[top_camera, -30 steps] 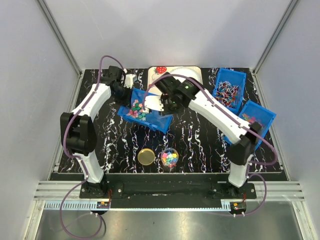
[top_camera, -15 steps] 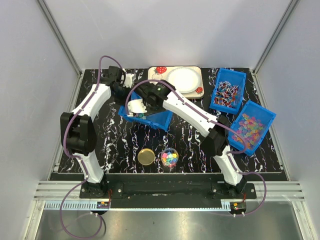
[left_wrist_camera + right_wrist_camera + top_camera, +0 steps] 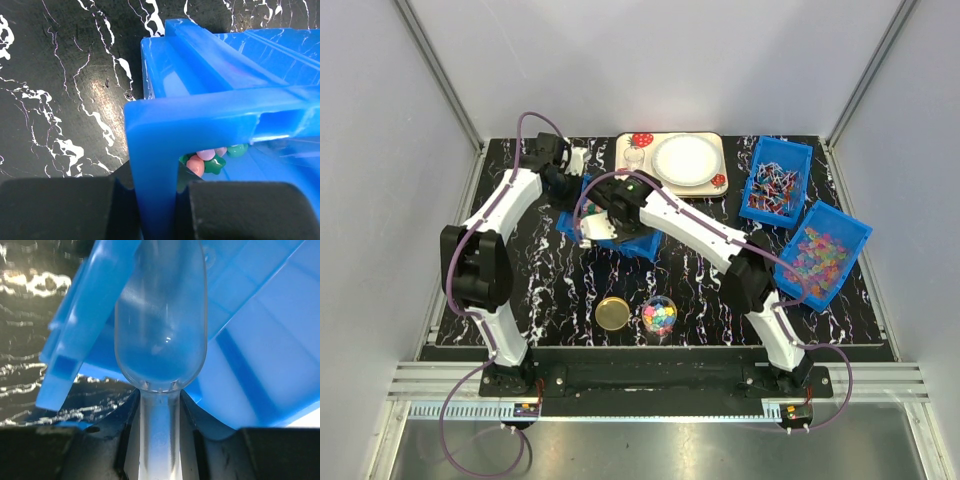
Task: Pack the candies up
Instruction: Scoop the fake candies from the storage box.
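A blue bin (image 3: 638,240) sits tilted at mid-table, and my left gripper (image 3: 580,183) is shut on its far-left corner rim (image 3: 155,150). In the left wrist view a few candies (image 3: 207,159), pink and green, lie inside the bin under that rim. My right gripper (image 3: 597,226) is over the bin's right half, shut on the handle of a clear plastic scoop (image 3: 160,325). The scoop's bowl looks empty and points over the bin wall (image 3: 260,340). A small clear jar (image 3: 660,316) holding mixed-colour candies stands near the front.
A gold lid (image 3: 614,313) lies left of the jar. A tray (image 3: 632,150) with a white plate (image 3: 685,160) is at the back. Two more blue bins stand at the right, one with stick sweets (image 3: 778,180), one with pastel sweets (image 3: 822,250).
My right arm has come down and slightly left over the blue bin, carrying the scoop. The left arm has held still on the rim.
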Robot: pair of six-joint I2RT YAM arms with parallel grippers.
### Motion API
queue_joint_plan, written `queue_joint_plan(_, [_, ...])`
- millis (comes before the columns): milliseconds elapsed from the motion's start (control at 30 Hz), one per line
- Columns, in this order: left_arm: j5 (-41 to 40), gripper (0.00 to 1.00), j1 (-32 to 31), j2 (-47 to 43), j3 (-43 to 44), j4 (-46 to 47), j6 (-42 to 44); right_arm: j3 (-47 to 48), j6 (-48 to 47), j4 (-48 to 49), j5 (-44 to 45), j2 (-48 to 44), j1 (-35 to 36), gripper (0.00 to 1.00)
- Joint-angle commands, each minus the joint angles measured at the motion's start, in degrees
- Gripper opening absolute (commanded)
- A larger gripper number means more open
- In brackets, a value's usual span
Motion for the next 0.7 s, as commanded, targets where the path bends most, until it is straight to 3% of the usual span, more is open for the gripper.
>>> queue_joint_plan(0, [2.89,0.0,-0.09,-5.83,0.38,4.11,-2.46,6.81,0.84,-17.0,-6.01,2.78,1.06,0.0])
queue_joint_plan(133, [2.89,0.0,-0.09,-6.18,-0.5,4.37,-2.37,11.39,1.36,-16.3,-9.01,5.6,0.98,0.0])
queue_joint_plan(667, [3.86,0.0,-0.09,-7.68,-1.91,5.25,-2.54,4.46,9.08,3.46,-21.05,4.29,0.45,0.0])
